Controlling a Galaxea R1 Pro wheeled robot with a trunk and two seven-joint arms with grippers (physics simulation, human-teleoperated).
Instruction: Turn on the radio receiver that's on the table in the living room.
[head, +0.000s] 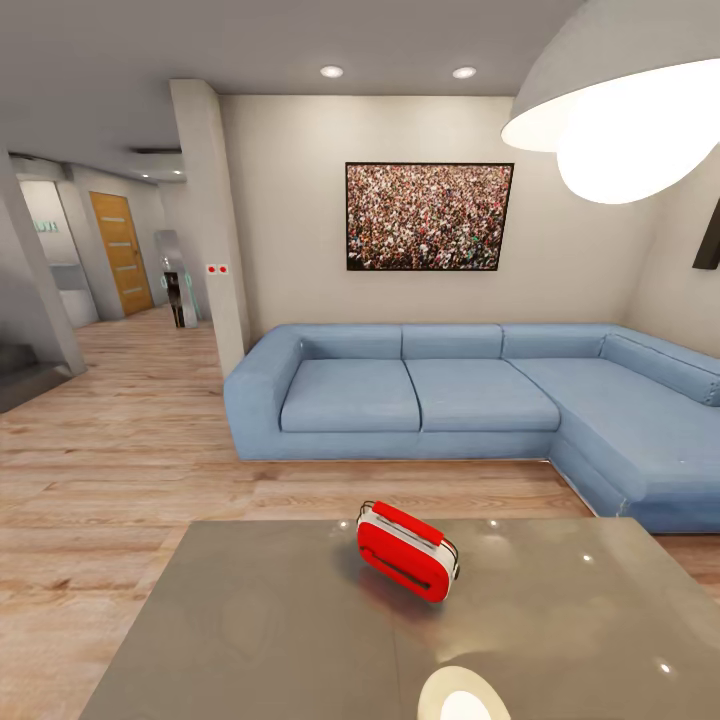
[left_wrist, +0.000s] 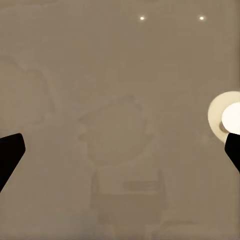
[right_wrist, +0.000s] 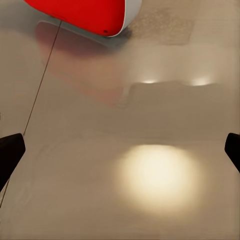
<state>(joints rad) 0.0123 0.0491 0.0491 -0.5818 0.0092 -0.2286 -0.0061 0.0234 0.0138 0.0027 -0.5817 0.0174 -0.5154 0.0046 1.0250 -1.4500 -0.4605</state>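
Head view shows the radio receiver (head: 407, 550) lying tilted on the table (head: 250, 640), near the table's far edge. It is bright red with white ends, a thin metal handle and a dark slot on its face.

Right wrist view shows one red and white end of the radio receiver (right_wrist: 85, 15) ahead of the right gripper (right_wrist: 120, 152), well apart from it and a bit to one side. The right gripper's two dark fingertips (right_wrist: 10, 150) sit far apart at the picture's edges, so the jaws are wide and hold nothing. Between them lies bare table top (right_wrist: 75, 175) with a soft glow of light on it.

Left wrist view shows the left gripper (left_wrist: 120, 150) also spread wide, with nothing between its fingertips (left_wrist: 10, 150). Below it is the shiny grey table (left_wrist: 75, 75), with a lamp mirrored in it.

Past the table are a wood floor (head: 100, 480), a blue corner sofa (head: 470, 400), a crowd picture (head: 429, 216) on the wall, and a big dome lamp (head: 620, 110) hanging overhead.
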